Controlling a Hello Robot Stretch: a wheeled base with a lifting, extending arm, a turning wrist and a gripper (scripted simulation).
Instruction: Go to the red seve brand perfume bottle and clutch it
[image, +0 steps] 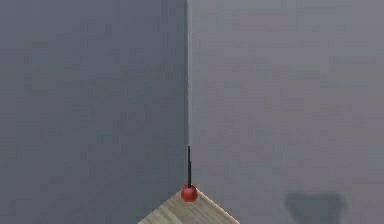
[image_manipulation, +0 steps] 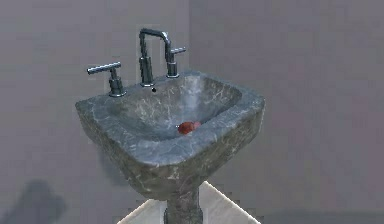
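- Perfume bottle (image_manipulation: 188, 127), by my guess: a small, red shape lying low in the sink (image_manipulation: 100, 115) basin, near its front wall. I reckon the bowl's slope settles it there.
- The faucet (image_manipulation: 152, 55) and its two handles stand at the back rim, well apart from it, so a reach from above looks unblocked.
- The sink lies on the arm's reaching side, which suits a pick from the basin.
- Ahead, in the wall corner, a red ball (image: 189, 193) with a thin dark stem sits at the tip of a pale wooden wedge (image: 190, 215); I cannot tell what it is.
- As for the gripper, I cannot tell whether it is spread or pressed together.
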